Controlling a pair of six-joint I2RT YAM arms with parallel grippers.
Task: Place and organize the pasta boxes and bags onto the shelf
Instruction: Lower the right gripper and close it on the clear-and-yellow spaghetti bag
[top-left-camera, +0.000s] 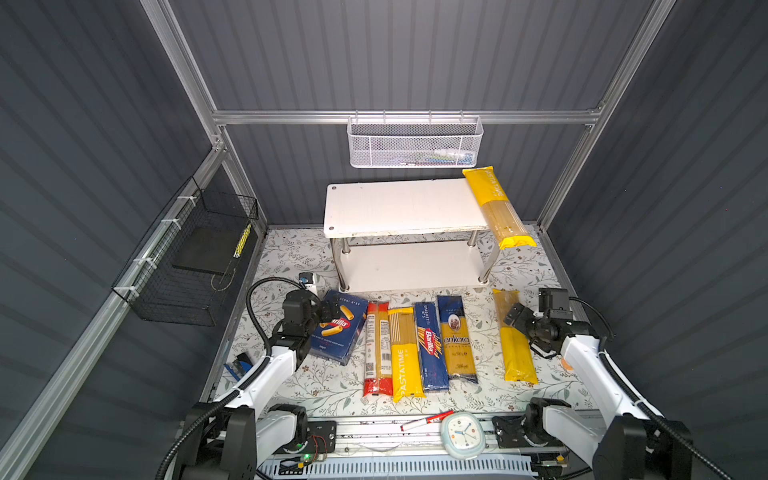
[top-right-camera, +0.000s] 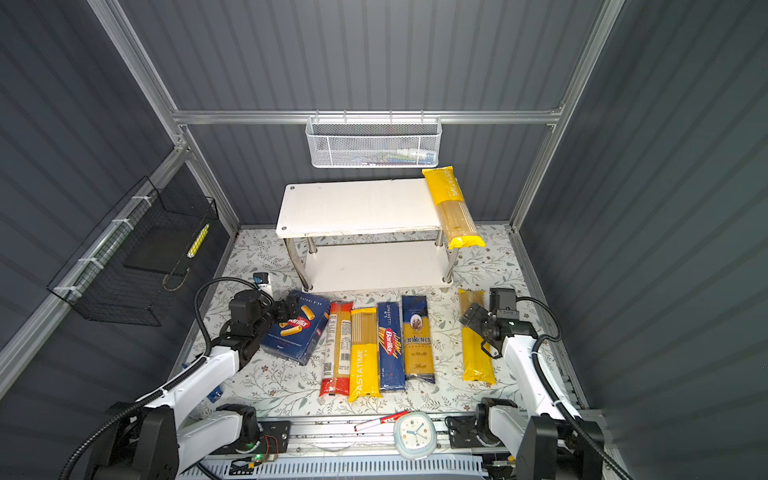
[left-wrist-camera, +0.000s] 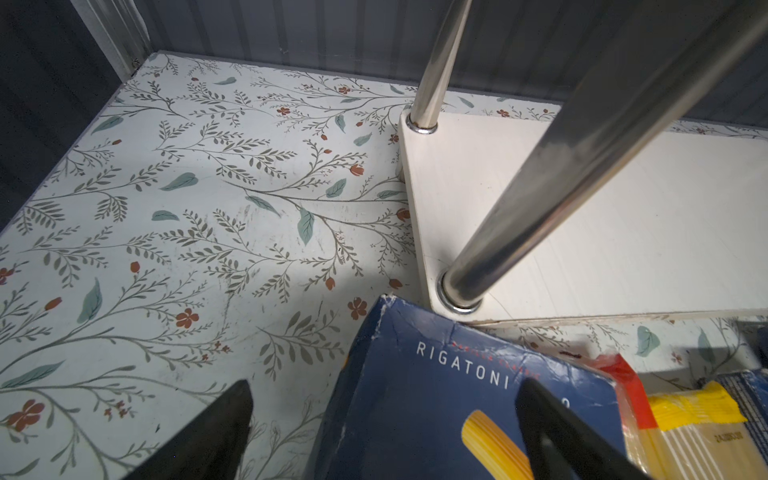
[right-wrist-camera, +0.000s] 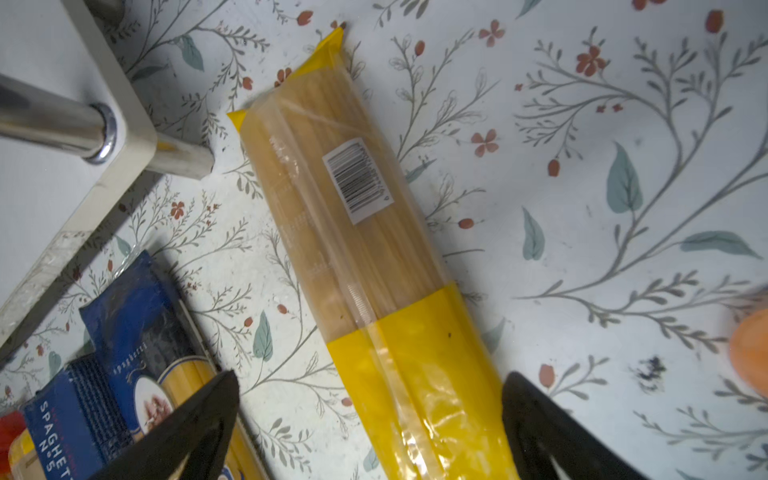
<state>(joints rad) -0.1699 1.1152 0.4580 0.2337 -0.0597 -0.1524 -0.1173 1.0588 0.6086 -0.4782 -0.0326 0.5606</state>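
**Shelf** (top-left-camera: 374, 208): 2 white tiers on chrome legs, at the back of the bench (top-left-camera: 316, 386).

**PASTATIME bag 1** (top-left-camera: 496, 203): lies across the right end of the top tier, with its near end overhanging the front edge.

**Row on the bench, in front of the shelf, left to right:**
- rigatoni box (top-left-camera: 336, 336), skewed
- red-ended bag (top-left-camera: 377, 349)
- PASTATIME bag 2 (top-left-camera: 404, 353)
- spaghetti box (top-left-camera: 431, 345)
- ankara bag (top-left-camera: 457, 338)

The 4 slim packs lie side by side, lengthwise toward the shelf.

**PASTATIME bag 3** (top-left-camera: 515, 353): lies flat on the bench, barcode up, apart to the right of the row.

**Left end effector** (left-wrist-camera: 384, 386): jaws spread wide and gripping nothing, at the rigatoni box's far left corner. 1 finger is over the box face. The other is past the box's left edge, over bare bench. Whether either touches the box cannot be told.

**Right end effector** (right-wrist-camera: 370, 376): jaws spread wide and gripping nothing. It straddles PASTATIME bag 3, whose yellow section lies between the 2 fingers with a gap on the left side only.
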